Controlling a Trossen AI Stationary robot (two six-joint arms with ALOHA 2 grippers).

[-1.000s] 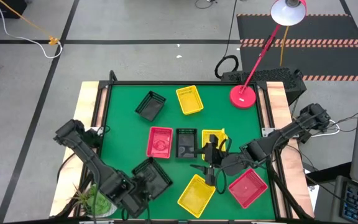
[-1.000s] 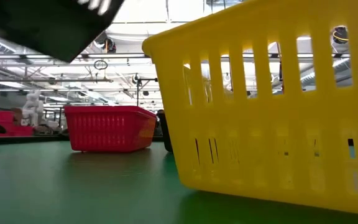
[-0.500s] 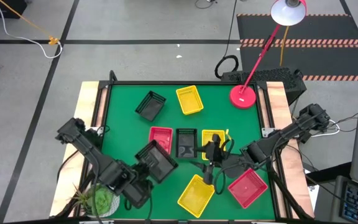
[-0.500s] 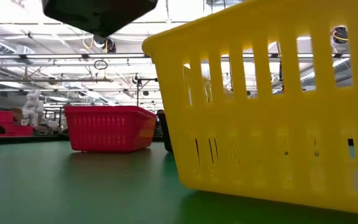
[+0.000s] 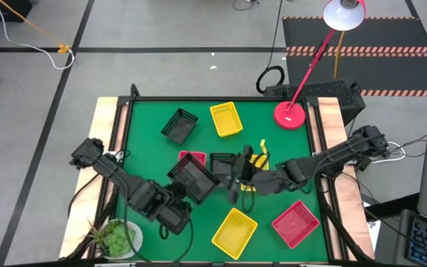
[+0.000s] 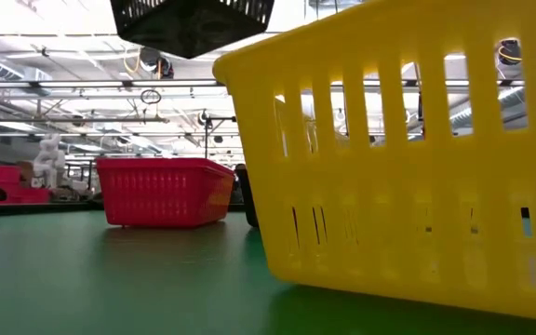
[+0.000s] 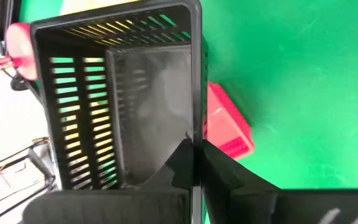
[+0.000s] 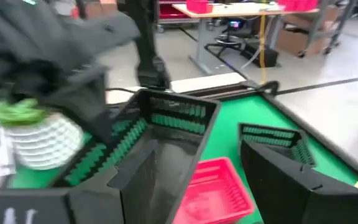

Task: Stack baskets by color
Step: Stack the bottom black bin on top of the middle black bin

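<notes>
High view: we log the left gripper (image 5: 186, 194) clamped on the wall of a black basket (image 5: 196, 178), carried above the red basket (image 5: 188, 158); the centre black basket (image 5: 222, 165) lies just beyond. The right gripper (image 5: 234, 180), fingers spread and holding nothing, hangs just past that centre basket.

Low view: carried black basket (image 6: 194, 20) aloft; near yellow basket (image 6: 408, 158) and a red basket (image 6: 164, 191) rest on the mat.

Left wrist view: fingers (image 7: 182, 163) pinch the black wall.

Right wrist view: blurred, though its gripper seems empty.

Step, we judge: black-on-black transfer. Next: bring the right gripper to the carried basket, close it, release the left.
</notes>
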